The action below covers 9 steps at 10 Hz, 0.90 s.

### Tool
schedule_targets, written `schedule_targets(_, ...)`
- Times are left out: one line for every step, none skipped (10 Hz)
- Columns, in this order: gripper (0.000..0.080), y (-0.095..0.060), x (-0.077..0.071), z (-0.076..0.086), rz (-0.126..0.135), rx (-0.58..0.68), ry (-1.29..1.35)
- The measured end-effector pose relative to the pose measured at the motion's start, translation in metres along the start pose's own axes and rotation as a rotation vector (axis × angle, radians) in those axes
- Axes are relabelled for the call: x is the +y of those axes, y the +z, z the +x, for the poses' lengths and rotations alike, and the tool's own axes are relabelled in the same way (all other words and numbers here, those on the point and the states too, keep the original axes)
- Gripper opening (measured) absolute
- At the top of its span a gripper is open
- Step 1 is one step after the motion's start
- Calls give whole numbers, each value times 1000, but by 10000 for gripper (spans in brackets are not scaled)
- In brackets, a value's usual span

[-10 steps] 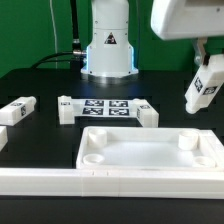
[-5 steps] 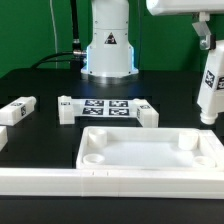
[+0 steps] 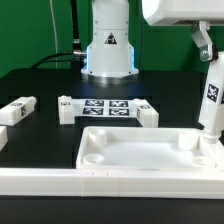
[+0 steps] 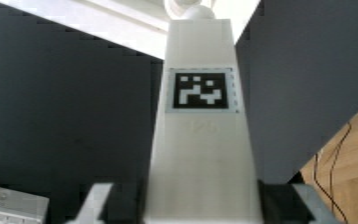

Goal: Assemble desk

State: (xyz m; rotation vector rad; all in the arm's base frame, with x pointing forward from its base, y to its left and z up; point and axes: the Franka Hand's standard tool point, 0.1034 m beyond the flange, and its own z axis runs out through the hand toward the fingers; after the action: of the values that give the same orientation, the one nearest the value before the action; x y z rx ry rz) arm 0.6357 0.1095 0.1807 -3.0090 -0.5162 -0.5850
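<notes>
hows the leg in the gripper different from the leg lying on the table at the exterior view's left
The held leg stands upright, clamped in the gripper. The lying leg rests flat on the table, untouched. The held leg is by the desk slab, at its near right corner, while the lying leg is apart from it. Both are white, square-section and tagged.

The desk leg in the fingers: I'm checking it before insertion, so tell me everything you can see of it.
The desk leg is a white, plastic-looking square-section bar with a black-and-white tag on one face. It hangs nearly upright, gripped at its upper end by the fingers on two opposite sides. Its lower end is at the near corner socket of the desk top, on the exterior view's right; whether it touches the socket cannot be told.
</notes>
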Motion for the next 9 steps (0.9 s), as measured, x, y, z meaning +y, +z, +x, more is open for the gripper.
schedule_targets(294,0,0,0,0,-1,0)
schedule_targets(294,1,0,-1,0,-2,0)
schedule_targets(294,1,0,-1,0,-2,-2)
schedule_targets(294,2,4,0,-4,-1,-30)
schedule_targets(294,4,7,0,-5,-3,-41)
schedule_targets(294,11,6,-4,-3,-8,-46)
schedule_targets(294,17,7,-7,-3,-8,-57)
schedule_targets(294,23,9,-11,-2,-17,-66)
schedule_targets(294,27,9,-13,1,-24,-66)
